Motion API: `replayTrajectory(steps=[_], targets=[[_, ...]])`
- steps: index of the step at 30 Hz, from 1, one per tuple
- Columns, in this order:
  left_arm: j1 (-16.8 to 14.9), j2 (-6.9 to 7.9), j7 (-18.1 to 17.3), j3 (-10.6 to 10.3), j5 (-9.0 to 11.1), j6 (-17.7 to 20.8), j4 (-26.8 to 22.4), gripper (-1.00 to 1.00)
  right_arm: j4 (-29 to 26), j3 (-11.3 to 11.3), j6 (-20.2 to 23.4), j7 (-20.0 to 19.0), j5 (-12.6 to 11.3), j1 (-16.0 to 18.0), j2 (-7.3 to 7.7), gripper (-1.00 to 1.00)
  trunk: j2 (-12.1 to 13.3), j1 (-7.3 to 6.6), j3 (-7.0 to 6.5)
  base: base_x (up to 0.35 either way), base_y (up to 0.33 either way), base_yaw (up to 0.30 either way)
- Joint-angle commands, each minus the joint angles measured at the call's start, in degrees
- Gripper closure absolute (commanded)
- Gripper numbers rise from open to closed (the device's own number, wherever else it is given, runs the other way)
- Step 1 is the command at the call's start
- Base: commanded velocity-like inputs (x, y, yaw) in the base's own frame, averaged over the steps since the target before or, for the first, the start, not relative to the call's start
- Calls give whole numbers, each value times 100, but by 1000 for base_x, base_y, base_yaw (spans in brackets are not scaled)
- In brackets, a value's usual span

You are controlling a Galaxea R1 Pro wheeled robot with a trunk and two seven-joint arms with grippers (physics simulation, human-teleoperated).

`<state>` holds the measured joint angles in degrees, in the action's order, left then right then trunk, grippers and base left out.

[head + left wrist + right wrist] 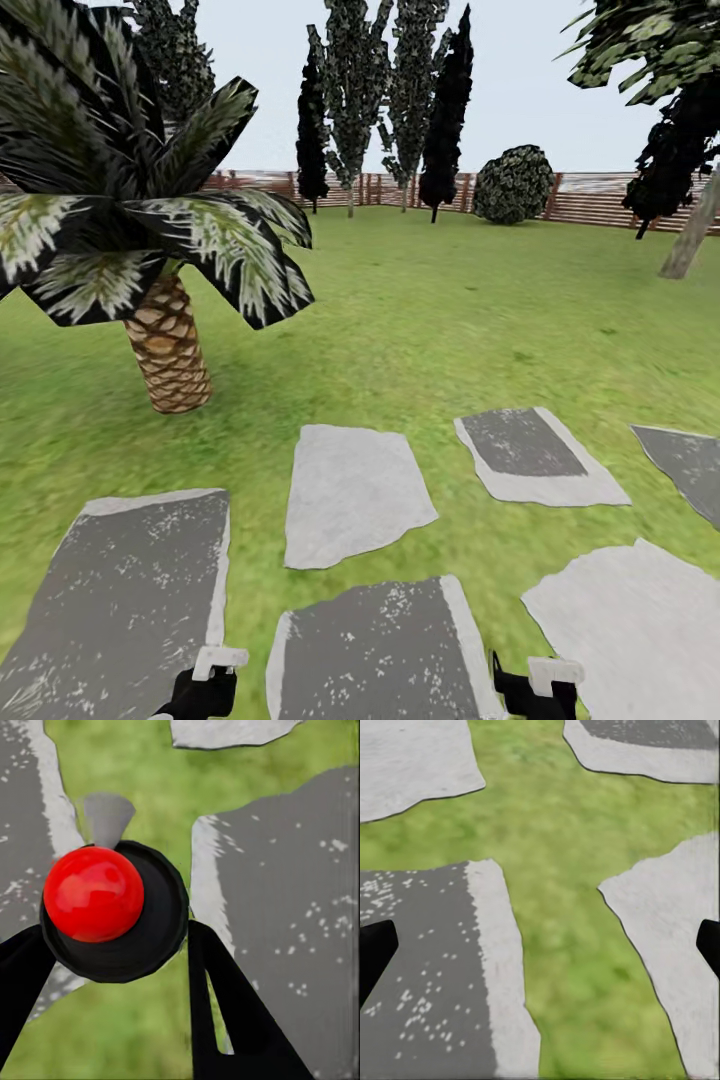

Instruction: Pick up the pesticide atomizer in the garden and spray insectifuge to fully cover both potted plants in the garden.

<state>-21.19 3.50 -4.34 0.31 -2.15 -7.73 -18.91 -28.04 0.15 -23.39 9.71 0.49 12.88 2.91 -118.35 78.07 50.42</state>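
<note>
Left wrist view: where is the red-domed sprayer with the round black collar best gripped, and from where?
Take the sprayer by its round black collar, fingers on opposite flanks, coming from opposite the grey nozzle, leaving it unblocked. The left gripper brackets it so.

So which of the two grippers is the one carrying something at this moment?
The left gripper: its black fingers flank a black round-topped object with a red ball on it. The right gripper has only grass and slabs between its wide-apart fingertips.

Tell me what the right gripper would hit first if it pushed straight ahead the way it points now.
Probably the lawn: the right gripper points down at a grass strip between stepping slabs, with nothing between its open fingers. Depth is unclear, so how far is unknown.
</note>
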Motion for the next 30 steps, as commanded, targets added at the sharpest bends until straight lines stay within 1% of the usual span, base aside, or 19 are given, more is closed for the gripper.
replayTrajectory(steps=[1,6,11,30], targets=[[-3,2,-14,4,-22,-18,2,100,6,2,-16,14,8,4,-1,-100,-2,-1,5,0,-252,-266],[-1,2,-12,4,-22,-18,2,100,5,2,-17,14,4,4,-1,-100,-2,-1,5,0,-233,-266],[-3,2,-11,4,-22,-18,2,100,2,2,-17,14,4,4,-1,-100,-2,-1,5,0,-127,-266],[-3,6,-5,4,-14,-18,2,100,4,2,-17,14,4,4,-1,-100,-2,-1,5,0,-7,-266]])
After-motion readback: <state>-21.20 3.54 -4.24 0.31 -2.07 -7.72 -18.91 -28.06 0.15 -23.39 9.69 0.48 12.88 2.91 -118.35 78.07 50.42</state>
